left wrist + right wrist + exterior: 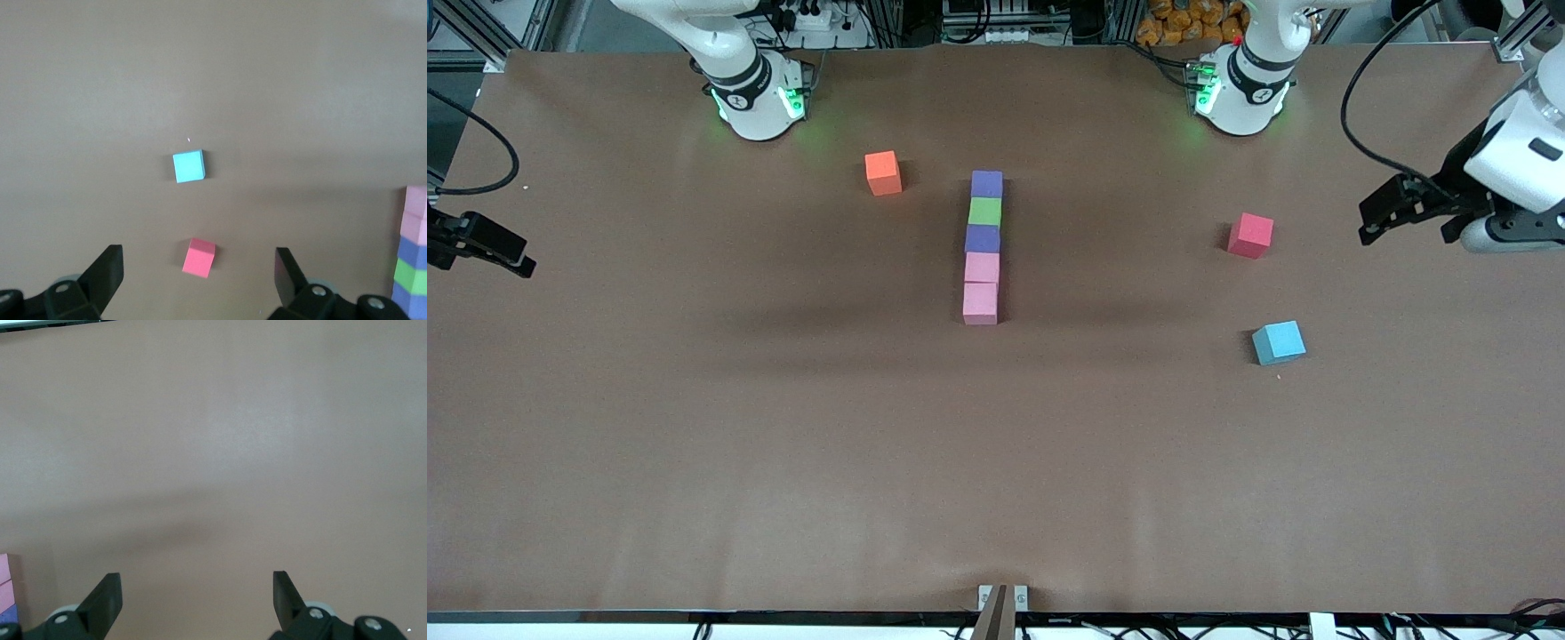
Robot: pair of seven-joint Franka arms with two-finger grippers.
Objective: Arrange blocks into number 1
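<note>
From the front you saw the five blocks (983,247) touching in one straight column mid-table, the red cube (1250,235) toward the left arm's end. Your left wrist view had the left gripper (200,267) open and empty over the red cube. Your right wrist view showed the right gripper (197,590) spread wide, holding nothing, above bare table beside that column.

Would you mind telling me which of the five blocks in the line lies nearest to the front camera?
The pink block at the end of the line: it touches the second pink block, which lies farther from the camera, and nothing in the line lies nearer than it.
</note>
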